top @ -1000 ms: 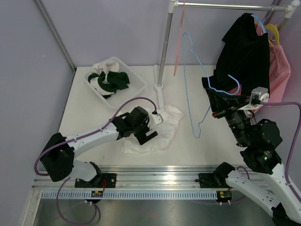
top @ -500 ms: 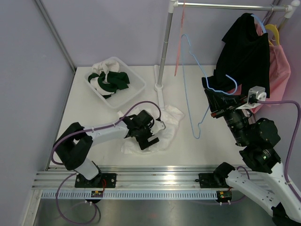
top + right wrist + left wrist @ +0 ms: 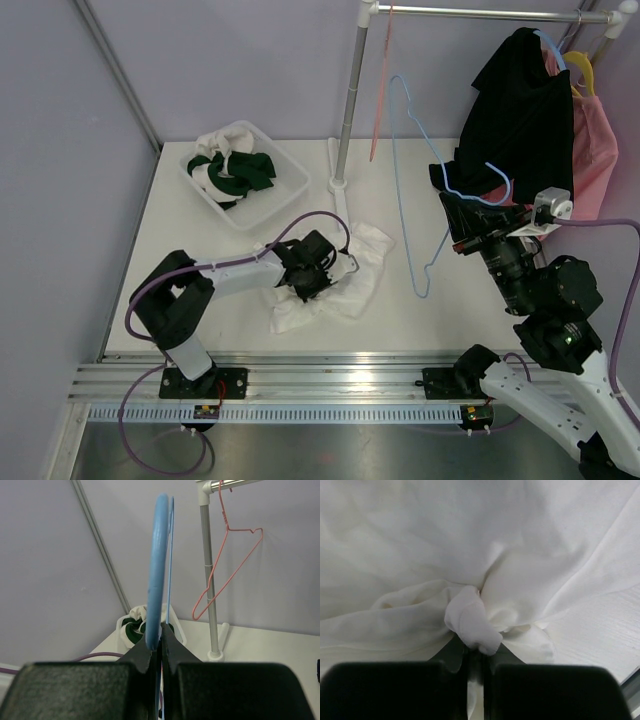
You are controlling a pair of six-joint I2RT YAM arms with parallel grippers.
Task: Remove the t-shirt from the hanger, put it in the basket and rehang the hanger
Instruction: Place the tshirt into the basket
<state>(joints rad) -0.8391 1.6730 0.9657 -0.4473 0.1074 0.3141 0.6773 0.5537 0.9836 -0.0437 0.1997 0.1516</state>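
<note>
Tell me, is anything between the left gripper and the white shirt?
Nothing visible. The left gripper is shut right on a bunched fold of the white shirt, which lies on the table.

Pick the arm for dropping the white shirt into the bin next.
Probably left. The left gripper is shut on a fold of the white shirt, and the bin sits on its side. The right gripper is clamped on the blue hanger, farther from both.

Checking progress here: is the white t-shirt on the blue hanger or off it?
Off. The white t-shirt lies crumpled on the table, pinched by the left gripper; the blue hanger in the right gripper is bare.
</note>
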